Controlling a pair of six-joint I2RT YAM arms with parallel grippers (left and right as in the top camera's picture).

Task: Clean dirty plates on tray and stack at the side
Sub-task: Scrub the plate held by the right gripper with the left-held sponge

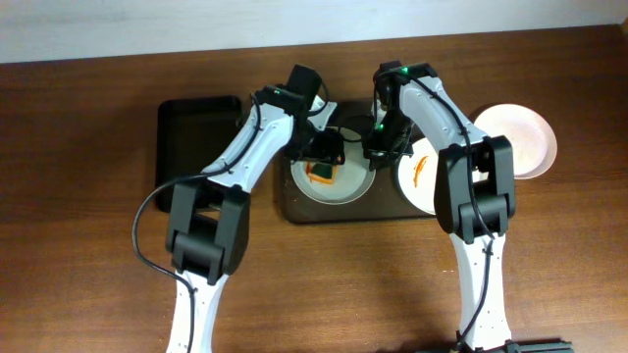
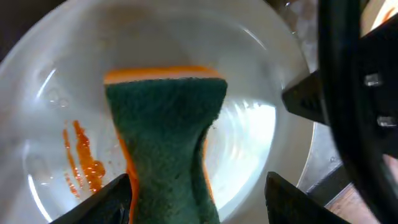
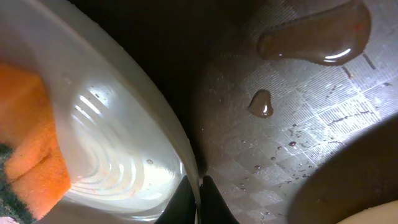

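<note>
On the left half of the dark brown tray [image 1: 290, 208] sits a white dirty plate [image 1: 343, 186] with a green and orange sponge [image 1: 321, 173] on it. In the left wrist view the sponge [image 2: 165, 124] lies on this plate [image 2: 255, 130] beside an orange-red smear [image 2: 81, 163]. My left gripper [image 2: 199, 202] is open: the sponge touches the left finger, with a wide gap to the right one. My right gripper [image 3: 198, 200] is shut on the plate's rim [image 3: 180, 149]. A second smeared plate [image 1: 420, 181] lies on the tray's right half, partly under the right arm.
A plain white plate [image 1: 520, 137] lies on the wooden table to the right of the tray. A smaller black tray [image 1: 196, 137] stands at the left. Water puddles [image 3: 317, 37] lie on the tray's textured floor [image 3: 298, 124]. Both arms cross over the tray.
</note>
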